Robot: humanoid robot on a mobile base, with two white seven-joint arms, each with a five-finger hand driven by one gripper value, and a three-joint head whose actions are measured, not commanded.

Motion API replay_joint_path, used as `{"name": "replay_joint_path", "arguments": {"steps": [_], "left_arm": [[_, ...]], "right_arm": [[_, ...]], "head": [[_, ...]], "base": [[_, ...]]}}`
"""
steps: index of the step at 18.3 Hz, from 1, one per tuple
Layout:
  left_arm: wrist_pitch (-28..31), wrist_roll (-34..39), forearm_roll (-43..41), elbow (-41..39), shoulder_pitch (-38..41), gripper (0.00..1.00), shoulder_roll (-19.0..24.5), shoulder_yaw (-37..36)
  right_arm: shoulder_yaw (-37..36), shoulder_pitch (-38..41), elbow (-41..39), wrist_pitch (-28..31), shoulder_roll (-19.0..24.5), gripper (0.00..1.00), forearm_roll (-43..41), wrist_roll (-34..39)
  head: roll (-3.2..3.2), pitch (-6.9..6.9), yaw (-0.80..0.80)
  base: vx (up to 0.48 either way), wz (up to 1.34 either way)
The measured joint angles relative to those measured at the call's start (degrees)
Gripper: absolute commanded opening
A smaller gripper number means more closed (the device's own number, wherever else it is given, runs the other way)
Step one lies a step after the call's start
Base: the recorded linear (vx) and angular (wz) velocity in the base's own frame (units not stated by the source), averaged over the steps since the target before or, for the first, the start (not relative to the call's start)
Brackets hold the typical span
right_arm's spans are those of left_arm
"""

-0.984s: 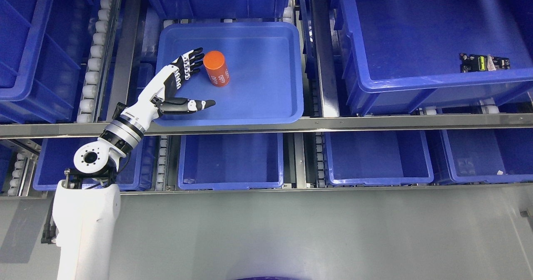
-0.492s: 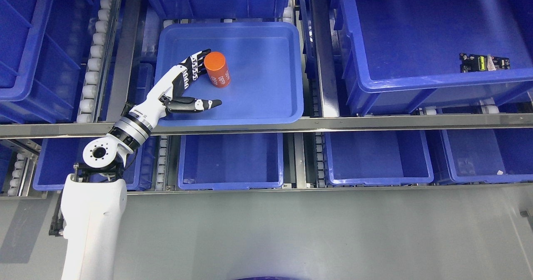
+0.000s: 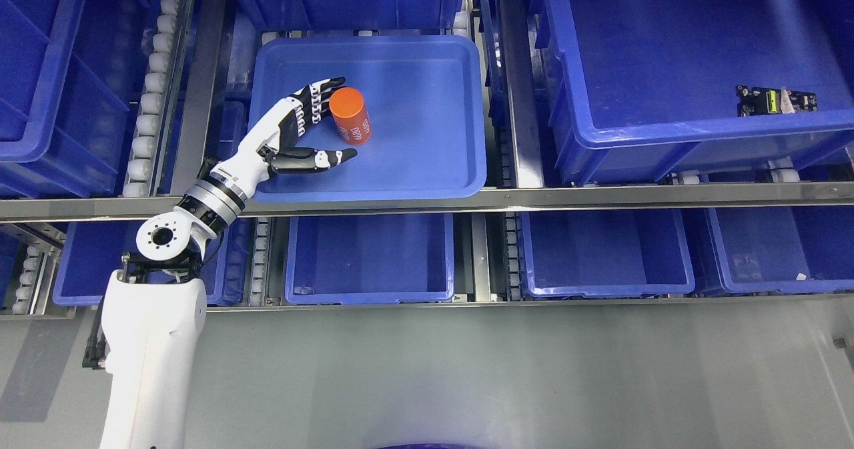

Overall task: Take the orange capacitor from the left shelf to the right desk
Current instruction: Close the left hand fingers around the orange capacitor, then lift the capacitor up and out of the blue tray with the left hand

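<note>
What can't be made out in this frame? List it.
Head view:
- Print on the orange capacitor: too small to read.
- Whether the left hand touches the capacitor: its fingers hide the far side.
- Small part in the right bin: too small to identify.
- Right arm: out of frame.

A shallow tray [image 3: 427,169] sits on the upper shelf level, left of centre, with a capacitor [image 3: 351,115] standing in its left half. The left hand [image 3: 297,132] reaches into the tray from the lower left, its fingers [image 3: 320,97] just left of and behind the capacitor and its thumb [image 3: 327,157] stretched out in front of it. A large bin [image 3: 600,135] stands to the tray's right with a small part [image 3: 776,100] inside near its right end, while a row of bins [image 3: 370,295] lines the shelf level below, in front of the tray.
</note>
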Motion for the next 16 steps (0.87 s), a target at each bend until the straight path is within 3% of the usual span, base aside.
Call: {"name": "replay_joint_path", "arguments": {"steps": [7, 9, 11, 16], "left_arm": [[0.1, 0.0, 0.0, 1.3, -1.1, 0.82, -0.8, -1.2], [0.1, 0.0, -0.1, 1.7, -1.3, 0.77, -1.1, -1.5], [0.1, 0.0, -0.8, 2.2, -1.4, 0.66, -1.6, -1.7], [-1.2, 0.0, -1.7, 3.0, -1.5, 0.18, -2.9, -0.7]], "right_arm": [[0.0, 0.0, 0.0, 0.0, 0.0, 1.00, 0.0, 0.0], [0.0, 0.0, 0.0, 0.0, 0.0, 1.00, 0.0, 0.0], [0.0, 0.0, 0.0, 0.0, 0.0, 1.00, 0.0, 0.0], [0.0, 0.0, 0.0, 0.0, 0.0, 1.00, 0.0, 0.0]], "head": [[0.00, 0.00, 0.00], [0.00, 0.00, 0.00], [0.00, 0.00, 0.00], [0.00, 0.00, 0.00]], "base": [[0.000, 0.00], [0.000, 0.00], [0.000, 0.00], [0.000, 0.00]]}}
